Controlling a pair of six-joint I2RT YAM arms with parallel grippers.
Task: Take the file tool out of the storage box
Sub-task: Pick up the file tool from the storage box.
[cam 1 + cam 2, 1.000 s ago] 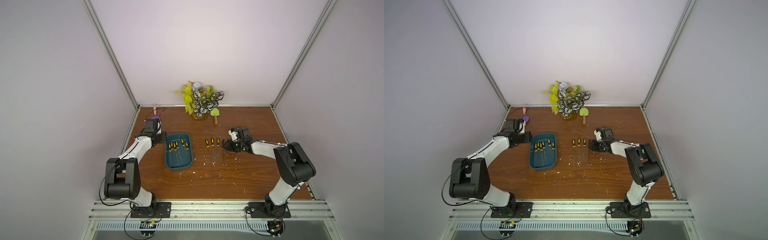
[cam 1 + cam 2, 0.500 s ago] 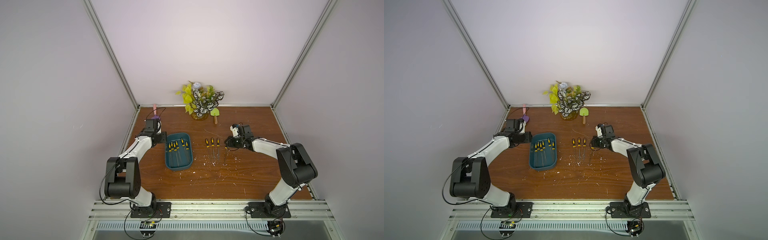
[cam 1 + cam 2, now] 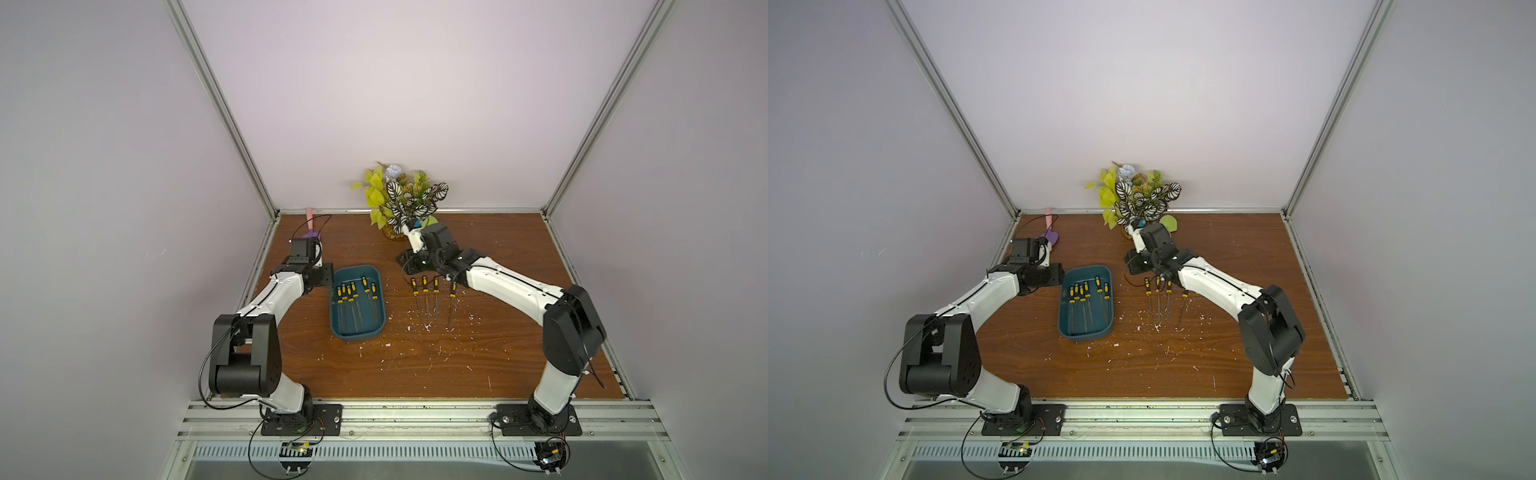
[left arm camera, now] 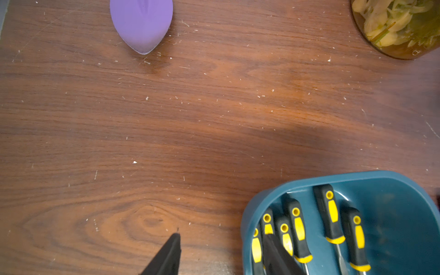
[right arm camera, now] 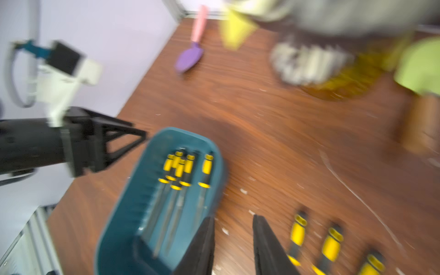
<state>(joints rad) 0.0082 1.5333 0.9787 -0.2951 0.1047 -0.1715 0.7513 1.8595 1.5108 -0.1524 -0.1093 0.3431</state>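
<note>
Both top views: dark teal low-walled plastic storage box (image 3: 358, 336) on the brown wooden desk (image 3: 478, 374). Several slim steel files with black-and-yellow handles (image 3: 353, 296) lie inside, and four more files (image 3: 432, 297) are laid out on the desk beside it. Left tool (image 3: 328, 276) at the box's far corner, right tool (image 3: 408, 266) near the laid-out handles; jaws unreadable here. Left wrist: left tool open, one finger (image 4: 166, 257) outside the box wall, the other over the handles; blades cut off. Right wrist: blurry; right tool open and empty. Files likely light, stiff and thin with slick shanks, so grab the grippy handle.
</note>
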